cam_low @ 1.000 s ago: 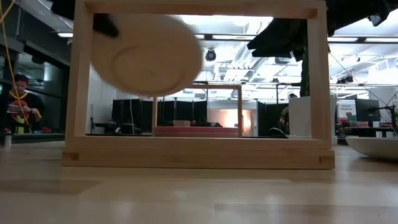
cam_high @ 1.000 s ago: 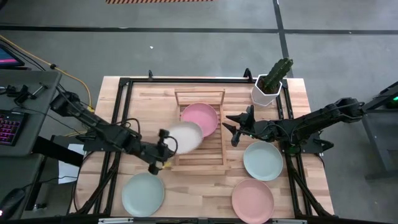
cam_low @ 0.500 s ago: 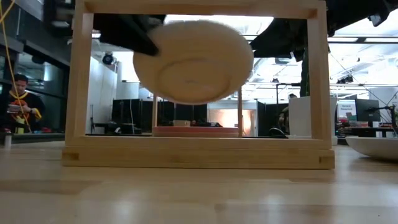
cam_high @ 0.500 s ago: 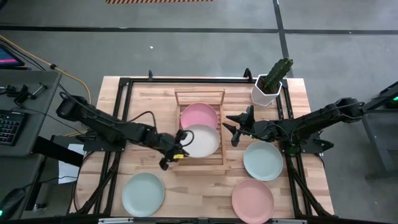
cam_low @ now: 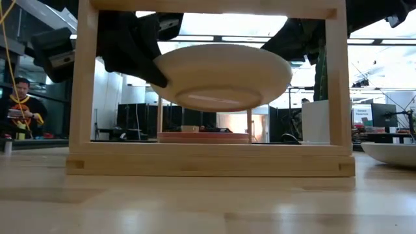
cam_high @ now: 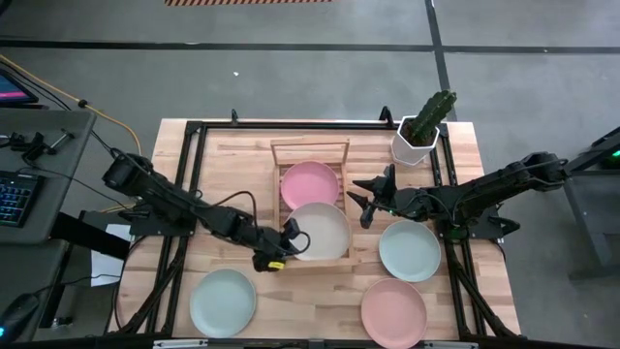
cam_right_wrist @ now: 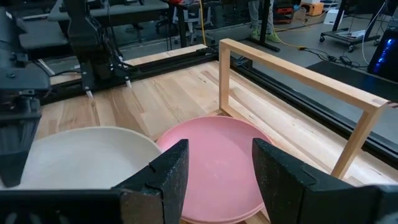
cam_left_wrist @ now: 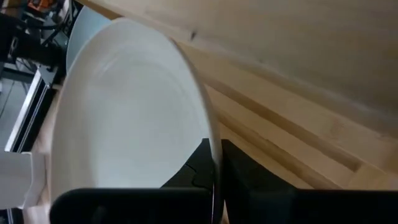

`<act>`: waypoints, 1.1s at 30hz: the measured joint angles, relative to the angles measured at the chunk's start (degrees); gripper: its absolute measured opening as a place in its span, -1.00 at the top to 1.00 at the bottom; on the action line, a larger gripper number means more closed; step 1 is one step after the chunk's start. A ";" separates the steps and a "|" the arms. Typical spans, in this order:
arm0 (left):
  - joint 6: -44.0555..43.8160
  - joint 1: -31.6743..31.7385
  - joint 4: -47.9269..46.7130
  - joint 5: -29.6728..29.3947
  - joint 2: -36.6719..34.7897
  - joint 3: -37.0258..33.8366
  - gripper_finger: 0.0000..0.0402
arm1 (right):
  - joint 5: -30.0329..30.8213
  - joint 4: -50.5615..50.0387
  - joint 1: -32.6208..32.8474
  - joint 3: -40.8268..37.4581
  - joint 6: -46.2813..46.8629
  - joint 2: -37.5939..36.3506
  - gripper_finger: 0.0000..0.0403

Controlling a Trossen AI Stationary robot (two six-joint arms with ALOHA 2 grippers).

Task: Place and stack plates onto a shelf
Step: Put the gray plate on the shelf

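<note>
My left gripper (cam_high: 283, 248) is shut on the cream plate (cam_high: 320, 231), which hovers over the near half of the wooden shelf (cam_high: 310, 147). In the low view the cream plate (cam_low: 224, 75) hangs level inside the shelf's frame (cam_low: 83, 84), clear of the slats. A pink plate (cam_high: 310, 183) lies flat on the shelf's far half. My right gripper (cam_high: 362, 200) waits open just right of the shelf, touching nothing; its wrist view looks onto the pink plate (cam_right_wrist: 217, 158) and the cream plate (cam_right_wrist: 81, 155). My left gripper pinches the cream plate's rim (cam_left_wrist: 214, 146) at the plate's near-left edge, one finger on the upper face and one under it. The fingers slant down from the table's left. The plate is lifted clear and level above the shelf's slats.
On the table lie a mint plate (cam_high: 409, 249) right of the shelf, a pink plate (cam_high: 393, 313) at the near right and a mint plate (cam_high: 223, 302) at the near left. A white pot with a cactus (cam_high: 422, 130) stands at the far right corner.
My left gripper has moved toward the table's right and slightly nearer, carrying the cream plate from left of the shelf to over its near half. The plate has tipped from steeply tilted to level and has come lower inside the frame.
</note>
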 joint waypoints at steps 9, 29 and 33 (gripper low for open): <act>-4.26 0.03 1.32 0.62 0.15 -0.26 0.96 | -0.02 -0.07 0.00 0.00 -0.01 0.00 0.20; -12.10 -0.06 1.09 1.22 0.38 -0.42 0.56 | -0.02 -0.03 0.00 0.00 0.00 0.00 0.20; -14.84 -0.19 0.70 1.87 0.44 -0.47 0.39 | -0.02 -0.02 0.01 0.00 -0.01 0.00 0.20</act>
